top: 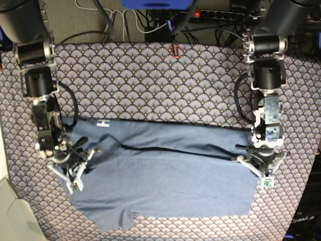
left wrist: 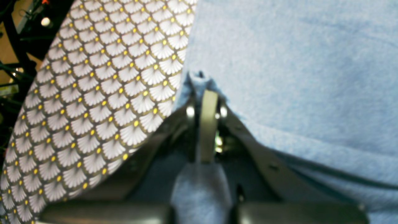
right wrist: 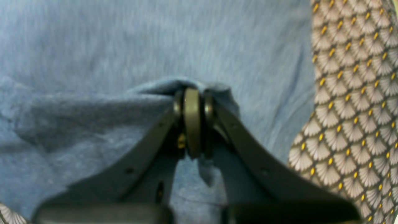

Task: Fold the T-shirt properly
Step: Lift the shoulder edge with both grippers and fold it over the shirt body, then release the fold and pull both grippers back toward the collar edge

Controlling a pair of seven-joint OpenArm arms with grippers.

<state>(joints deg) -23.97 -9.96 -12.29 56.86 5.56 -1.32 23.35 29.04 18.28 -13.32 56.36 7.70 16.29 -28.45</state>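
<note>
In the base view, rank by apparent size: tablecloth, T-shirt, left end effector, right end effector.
1. Tablecloth, largest.
2. T-shirt.
3. Left end effector and right end effector look about alike, so I won't rank them. Both are pinching the shirt.

My base camera looks straight down from high up, taking in most of the tablecloth (top: 150, 75), both arms and the T-shirt (top: 165, 186). Each wrist camera sits just behind its own fingers, looking along them at the cloth from very close, blurred. All three share the blue shirt's edge against the patterned tablecloth, one wrist view at each side.
</note>
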